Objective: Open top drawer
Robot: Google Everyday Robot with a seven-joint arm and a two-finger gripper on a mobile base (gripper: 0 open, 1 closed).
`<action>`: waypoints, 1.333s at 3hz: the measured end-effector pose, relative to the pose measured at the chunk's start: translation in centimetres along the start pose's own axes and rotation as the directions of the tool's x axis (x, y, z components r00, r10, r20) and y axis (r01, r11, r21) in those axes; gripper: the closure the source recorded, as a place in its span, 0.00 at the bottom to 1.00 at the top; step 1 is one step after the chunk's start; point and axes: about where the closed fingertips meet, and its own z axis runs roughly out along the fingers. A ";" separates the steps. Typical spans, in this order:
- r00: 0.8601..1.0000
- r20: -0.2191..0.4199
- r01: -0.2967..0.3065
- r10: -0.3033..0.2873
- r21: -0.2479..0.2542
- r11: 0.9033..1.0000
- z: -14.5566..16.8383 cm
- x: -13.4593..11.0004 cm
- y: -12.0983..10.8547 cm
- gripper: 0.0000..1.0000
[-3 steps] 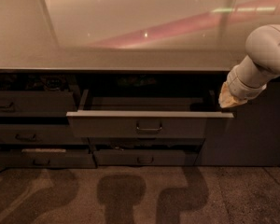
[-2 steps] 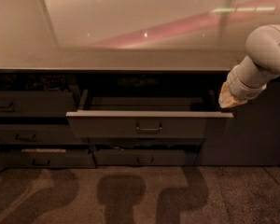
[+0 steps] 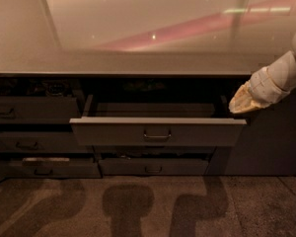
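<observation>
The top drawer (image 3: 158,132) is the wide dark grey one in the middle, under the counter. It stands pulled out, its flat front carrying one small loop handle (image 3: 157,134). Its inside is in shadow. My gripper (image 3: 240,104) is at the right, at the drawer's front right corner and above the front's right end. It is apart from the handle. My white arm (image 3: 281,75) comes in from the right edge.
A pale glossy counter top (image 3: 138,33) runs over the drawers. Narrower drawer fronts (image 3: 29,110) stack at the left, and another front (image 3: 153,168) lies below the open drawer. A plain dark panel (image 3: 266,142) is at the right. Carpet (image 3: 148,206) covers the floor.
The arm and gripper have turned slightly. The drawer stands as it did.
</observation>
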 end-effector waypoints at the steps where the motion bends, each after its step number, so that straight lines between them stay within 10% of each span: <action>1: 0.998 -0.061 -0.032 0.032 -0.005 0.999 1.4 0.5 -0.8 1.00; 4: 0.982 -0.110 -0.164 0.153 -0.098 0.982 5.3 7.3 0.2 1.00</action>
